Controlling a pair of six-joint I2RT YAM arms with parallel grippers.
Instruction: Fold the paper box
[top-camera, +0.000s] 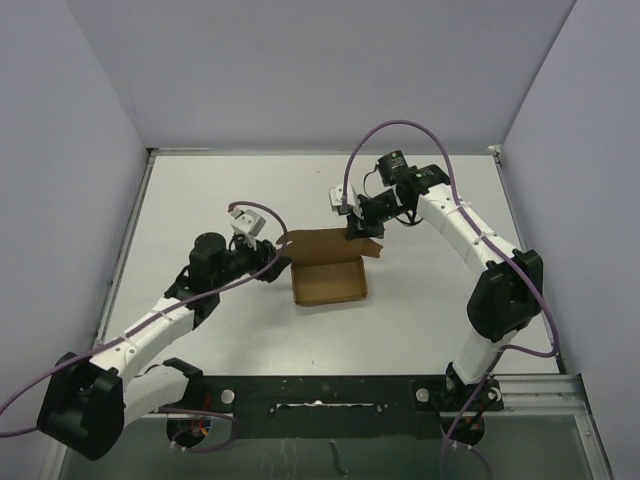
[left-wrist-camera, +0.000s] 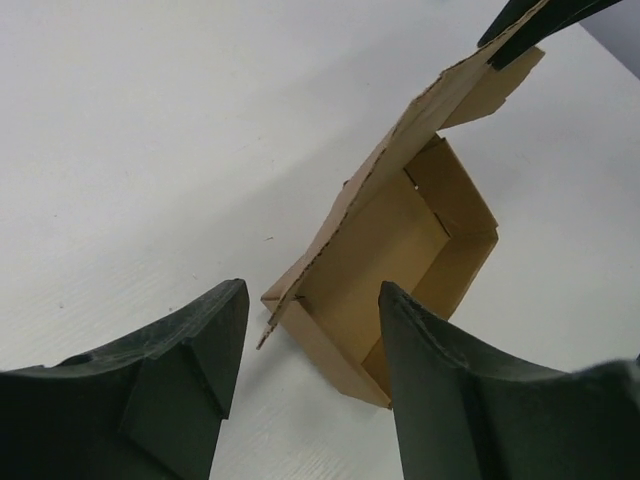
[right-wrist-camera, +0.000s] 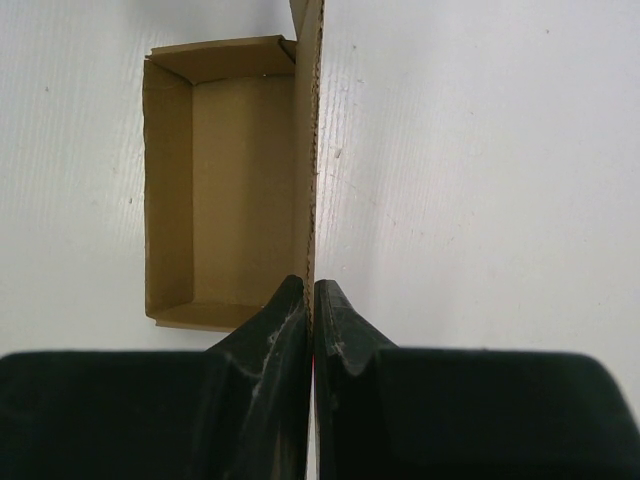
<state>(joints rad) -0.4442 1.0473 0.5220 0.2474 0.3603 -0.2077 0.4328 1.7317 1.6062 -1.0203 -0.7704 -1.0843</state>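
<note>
The paper box (top-camera: 328, 283) is a brown cardboard tray standing open in the middle of the table, its lid flap (top-camera: 330, 242) raised along the far side. My right gripper (top-camera: 362, 232) is shut on the right end of that flap; in the right wrist view the flap's thin edge (right-wrist-camera: 308, 150) runs straight into the closed right gripper (right-wrist-camera: 312, 290). My left gripper (top-camera: 276, 256) stands open just left of the box. In the left wrist view, the box (left-wrist-camera: 400, 250) lies ahead of the left gripper (left-wrist-camera: 312, 350), whose fingers are apart with a corner of the flap between them.
The white table (top-camera: 220, 200) is walled at the back and both sides by pale panels. A black rail (top-camera: 330, 392) with the arm bases runs along the near edge. Purple cables loop off both arms.
</note>
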